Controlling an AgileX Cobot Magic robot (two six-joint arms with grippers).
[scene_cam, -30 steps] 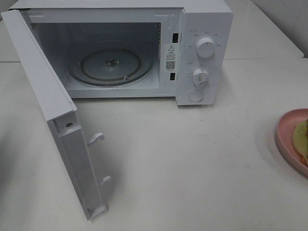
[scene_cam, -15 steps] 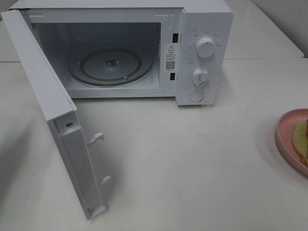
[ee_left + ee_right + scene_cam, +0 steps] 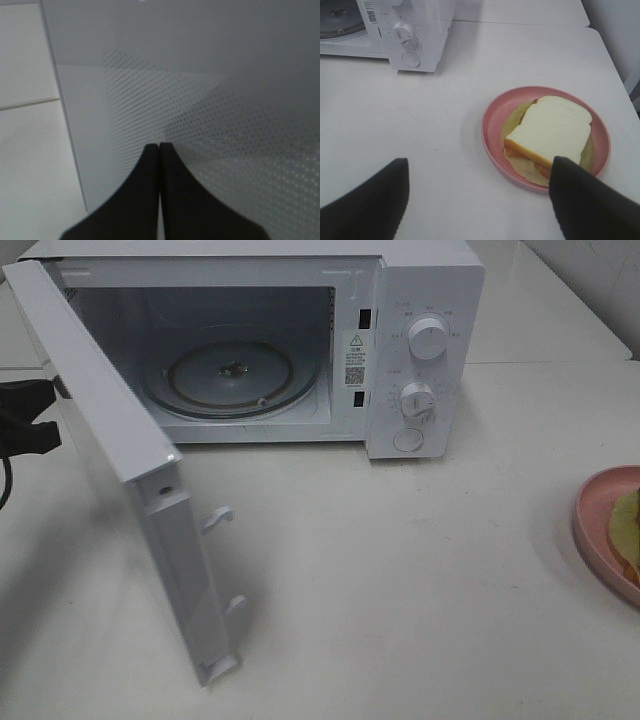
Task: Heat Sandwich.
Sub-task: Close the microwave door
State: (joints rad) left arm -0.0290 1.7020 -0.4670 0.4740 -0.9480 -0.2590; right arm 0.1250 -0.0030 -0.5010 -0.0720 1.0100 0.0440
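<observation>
The sandwich (image 3: 550, 131), white bread with orange filling and pale lettuce under it, lies on a pink plate (image 3: 491, 131) to the right of the microwave (image 3: 425, 290). My right gripper (image 3: 480, 162) hovers open above the table just short of the plate, holding nothing. In the exterior view only a sliver of the sandwich (image 3: 630, 530) and the plate (image 3: 598, 530) shows at the right edge. My left gripper (image 3: 159, 147) is shut and empty, its tips against the outer face of the open microwave door (image 3: 115, 430).
The microwave cavity holds a glass turntable (image 3: 230, 375). Two knobs (image 3: 428, 338) and a button sit on its right panel. The door juts forward over the left half of the table. The left arm's black body (image 3: 25, 435) shows behind the door.
The door's free edge has swung a little to the right, toward the cavity. The left arm has come into view behind the door. The plate and sandwich have not moved.
</observation>
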